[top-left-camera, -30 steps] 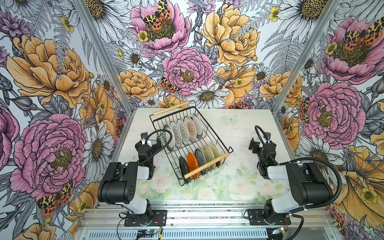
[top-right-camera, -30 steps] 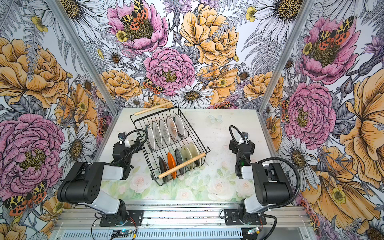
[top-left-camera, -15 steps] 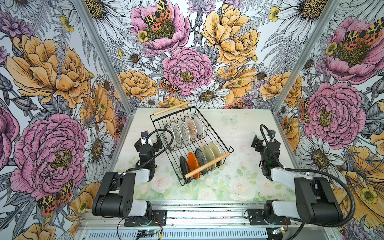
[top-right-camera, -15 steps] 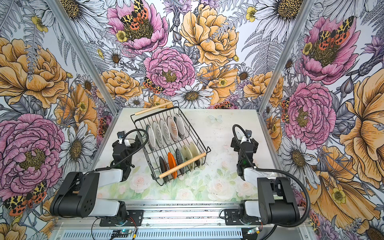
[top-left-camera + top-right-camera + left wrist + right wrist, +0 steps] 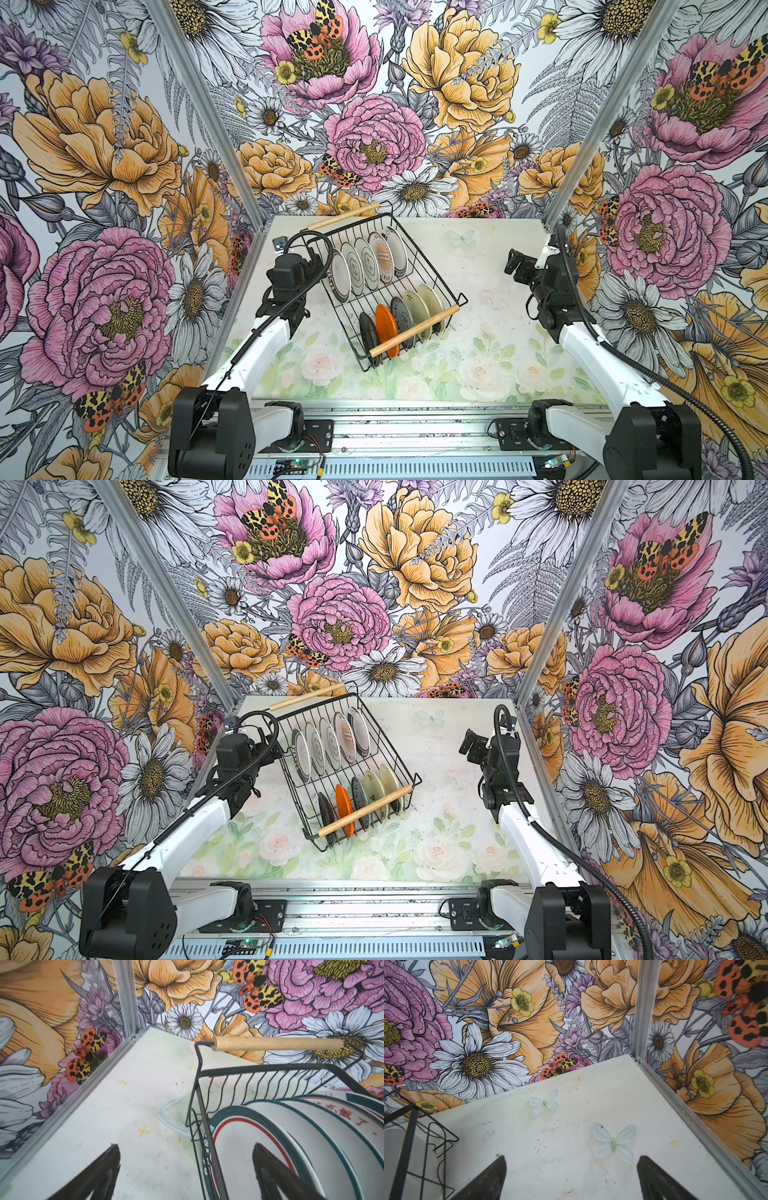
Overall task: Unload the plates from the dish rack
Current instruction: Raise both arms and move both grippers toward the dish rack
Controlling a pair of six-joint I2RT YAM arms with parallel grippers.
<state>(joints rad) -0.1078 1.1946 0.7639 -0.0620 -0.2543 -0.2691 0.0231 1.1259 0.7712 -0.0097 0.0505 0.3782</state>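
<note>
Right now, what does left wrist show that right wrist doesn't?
Left wrist only: white plates with teal rims, standing on edge in the rack, and a wooden handle. Right wrist only: two pale butterfly prints. Both: part of the black wire dish rack, the pale table, and an open tool holding nothing: left tool, right tool.
</note>
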